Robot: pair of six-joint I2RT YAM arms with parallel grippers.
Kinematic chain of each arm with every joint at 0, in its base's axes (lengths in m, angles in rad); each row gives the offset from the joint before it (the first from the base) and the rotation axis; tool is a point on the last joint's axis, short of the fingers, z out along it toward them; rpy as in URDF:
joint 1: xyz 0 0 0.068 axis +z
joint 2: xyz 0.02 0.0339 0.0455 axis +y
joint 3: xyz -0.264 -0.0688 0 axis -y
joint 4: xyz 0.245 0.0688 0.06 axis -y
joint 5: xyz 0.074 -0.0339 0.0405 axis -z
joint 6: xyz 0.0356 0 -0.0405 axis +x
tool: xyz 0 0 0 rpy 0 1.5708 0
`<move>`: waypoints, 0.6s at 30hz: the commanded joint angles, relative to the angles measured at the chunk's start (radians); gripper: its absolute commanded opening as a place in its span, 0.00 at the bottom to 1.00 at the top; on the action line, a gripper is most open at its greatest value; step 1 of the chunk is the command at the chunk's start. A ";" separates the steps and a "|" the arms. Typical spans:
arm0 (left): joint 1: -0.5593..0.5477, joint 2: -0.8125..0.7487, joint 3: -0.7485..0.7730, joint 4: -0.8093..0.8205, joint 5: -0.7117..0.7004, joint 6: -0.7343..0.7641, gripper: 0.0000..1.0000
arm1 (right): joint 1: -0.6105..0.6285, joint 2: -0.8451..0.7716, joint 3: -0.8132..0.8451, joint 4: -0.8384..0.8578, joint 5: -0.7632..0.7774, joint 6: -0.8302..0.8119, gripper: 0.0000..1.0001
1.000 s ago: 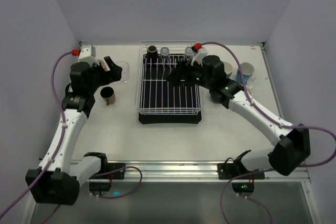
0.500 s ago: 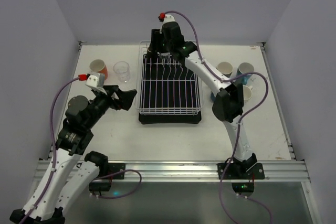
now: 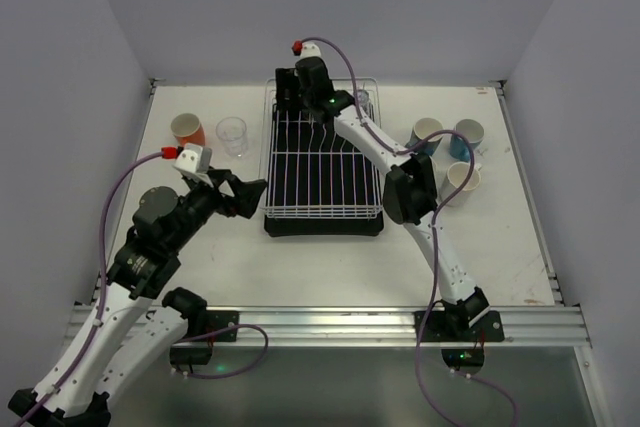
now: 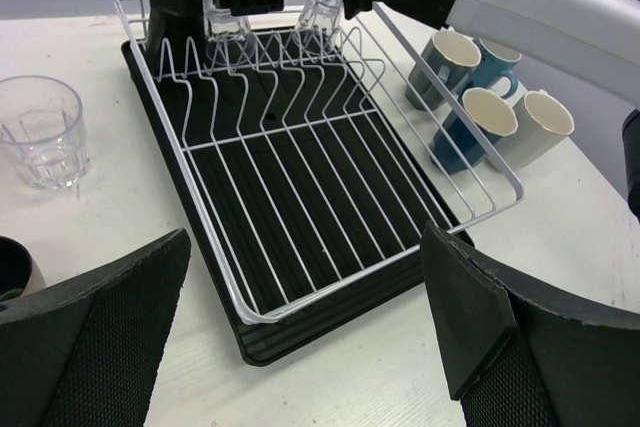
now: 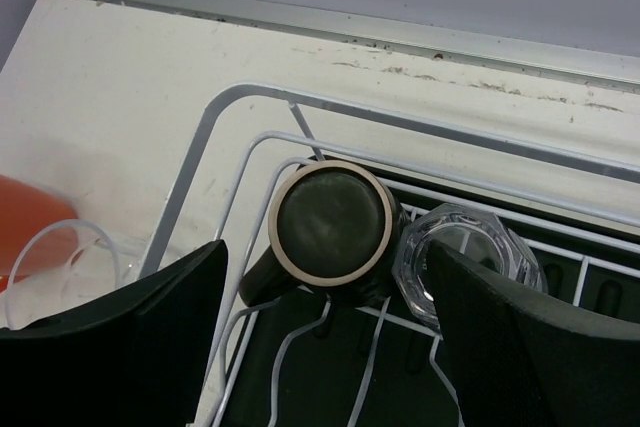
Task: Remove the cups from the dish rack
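Right claw [image 5: 330, 327]: spread wide, poised over brown cup [image 5: 330, 222] in rack [image 5: 450, 133] corner, ready to grasp. Left claw [image 4: 305, 347]: spread, empty, idle.

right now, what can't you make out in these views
1. Brown mug: the right arm covers it in the top view; upright or upturned is unclear from the right wrist.
2. Dish rack, far row, left wrist view: that arm hides it, cup count unclear.
3. Dark cup, left wrist view: cut off by the left edge.
4. Orange cup, right wrist view: blurred, cut by the edge.
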 commanded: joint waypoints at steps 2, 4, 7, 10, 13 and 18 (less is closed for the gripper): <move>-0.018 -0.004 0.002 0.005 -0.014 0.018 1.00 | 0.008 0.042 0.083 0.037 0.037 0.003 0.83; -0.025 -0.006 0.004 0.005 -0.011 0.014 1.00 | 0.010 0.038 0.069 0.061 0.049 0.004 0.83; -0.030 -0.016 0.005 0.001 -0.016 0.015 1.00 | 0.010 0.049 0.086 0.066 0.054 0.010 0.78; -0.033 -0.029 0.010 0.001 -0.025 0.018 1.00 | 0.008 0.049 0.083 0.069 0.051 0.003 0.73; -0.034 -0.024 0.011 -0.006 -0.057 0.028 1.00 | 0.008 0.026 0.051 0.076 0.063 0.010 0.73; -0.034 0.014 0.016 0.009 -0.053 0.015 1.00 | -0.004 -0.114 -0.129 0.234 -0.007 0.015 0.88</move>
